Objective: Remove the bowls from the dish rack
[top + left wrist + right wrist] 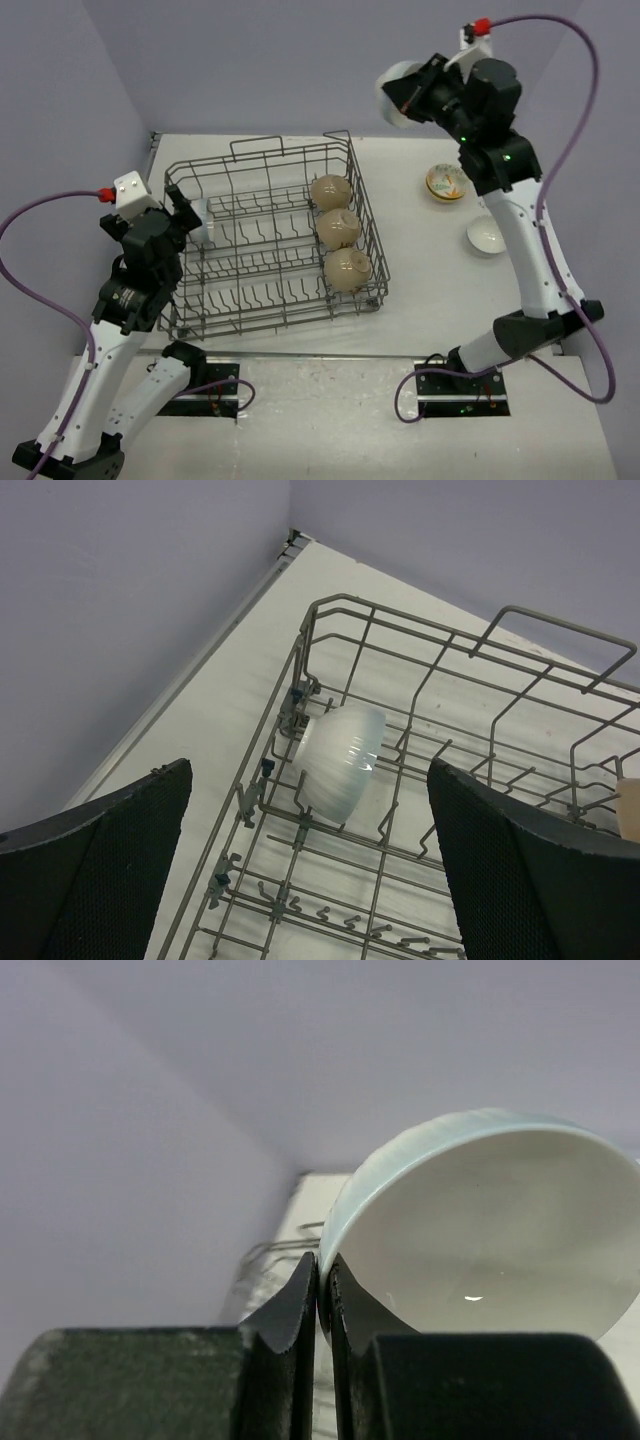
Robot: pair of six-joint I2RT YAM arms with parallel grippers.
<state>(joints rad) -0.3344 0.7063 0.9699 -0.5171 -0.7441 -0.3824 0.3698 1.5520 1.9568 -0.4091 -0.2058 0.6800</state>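
Note:
The grey wire dish rack (250, 262) stands mid-table. Three beige bowls (338, 228) stand on edge in a row along its right side. A pale blue bowl (203, 222) stands on edge at its left wall; in the left wrist view this bowl (340, 760) leans among the tines. My left gripper (186, 214) is open and empty just above and left of it, with the bowl ahead between the fingers (100, 860). My right gripper (412, 95) is raised high at the back right, shut on the rim of another pale blue bowl (490, 1230), also visible from above (390, 95).
A yellow bowl with a painted inside (445, 182) and a white bowl (487, 236) sit upright on the table right of the rack. The rack's rim (345, 600) lies close to the left wall. Purple walls enclose the back and left.

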